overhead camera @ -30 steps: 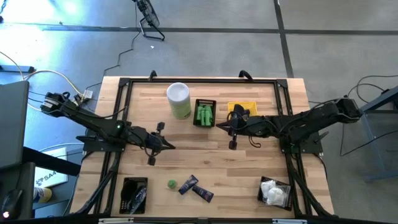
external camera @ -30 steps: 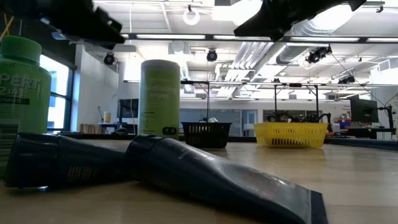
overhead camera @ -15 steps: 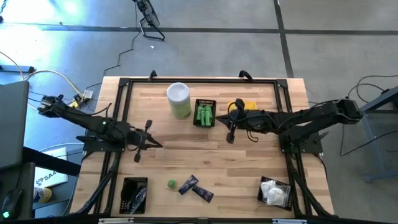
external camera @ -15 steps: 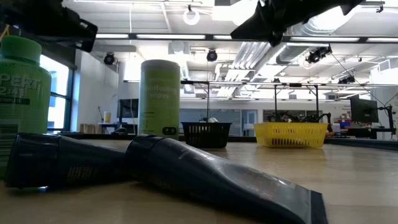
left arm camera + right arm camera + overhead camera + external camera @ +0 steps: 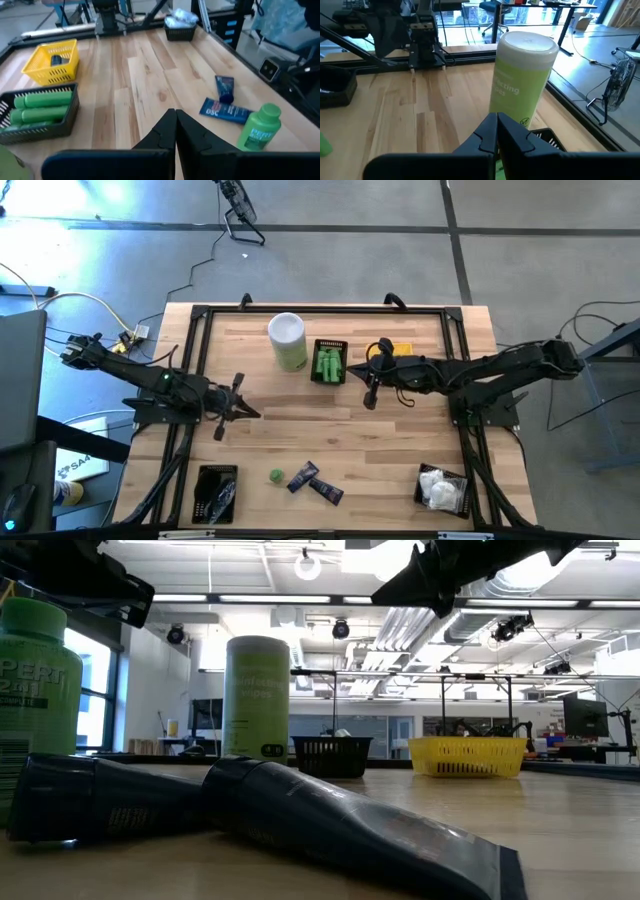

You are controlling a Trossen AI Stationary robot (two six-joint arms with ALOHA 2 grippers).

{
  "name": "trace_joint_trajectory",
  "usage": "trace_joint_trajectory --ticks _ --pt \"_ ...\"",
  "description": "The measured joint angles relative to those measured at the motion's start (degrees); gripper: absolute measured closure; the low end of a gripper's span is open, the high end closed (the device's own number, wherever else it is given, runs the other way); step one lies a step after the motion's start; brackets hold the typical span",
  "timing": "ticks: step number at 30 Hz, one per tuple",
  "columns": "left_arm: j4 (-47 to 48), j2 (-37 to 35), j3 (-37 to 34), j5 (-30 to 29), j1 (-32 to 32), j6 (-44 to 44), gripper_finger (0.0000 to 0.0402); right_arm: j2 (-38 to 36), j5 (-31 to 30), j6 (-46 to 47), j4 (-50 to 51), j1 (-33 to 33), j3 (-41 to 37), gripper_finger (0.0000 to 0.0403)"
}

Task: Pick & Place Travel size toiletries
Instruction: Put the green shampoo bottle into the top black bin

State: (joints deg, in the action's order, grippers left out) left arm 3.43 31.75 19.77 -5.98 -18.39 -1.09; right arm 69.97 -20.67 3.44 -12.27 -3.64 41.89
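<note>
Navy blue toiletry tubes [image 5: 315,481] and a small green bottle [image 5: 275,476] lie loose near my table's front edge, well apart from both pincers. I see the left gripper [image 5: 221,428] pinched shut and empty over bare wood toward the left side. The right gripper [image 5: 371,397], also closed on nothing, hangs just beside the black mesh basket [image 5: 329,361] of green bottles.

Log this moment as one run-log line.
left gripper: shut, empty, over bare table | right gripper: shut, empty, beside black basket | loose: green bottle, two navy tubes
</note>
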Motion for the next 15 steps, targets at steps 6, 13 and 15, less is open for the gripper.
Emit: trace_joint_trajectory --ticks 6,13,15 --pt "-0.2 0.0 0.0 0.0 0.0 -0.1 0.0401 0.0 0.2 1.0 0.0 0.0 0.0 0.0398" --pt "-0.3 0.0 0.0 -0.1 0.0 -0.8 0.0400 0.0 0.2 2.8 0.0 0.0 0.0 0.0398" --pt "-0.3 0.2 0.0 -0.1 0.0 -0.5 0.0390 0.0 0.2 2.8 0.0 0.0 0.0 0.0398"
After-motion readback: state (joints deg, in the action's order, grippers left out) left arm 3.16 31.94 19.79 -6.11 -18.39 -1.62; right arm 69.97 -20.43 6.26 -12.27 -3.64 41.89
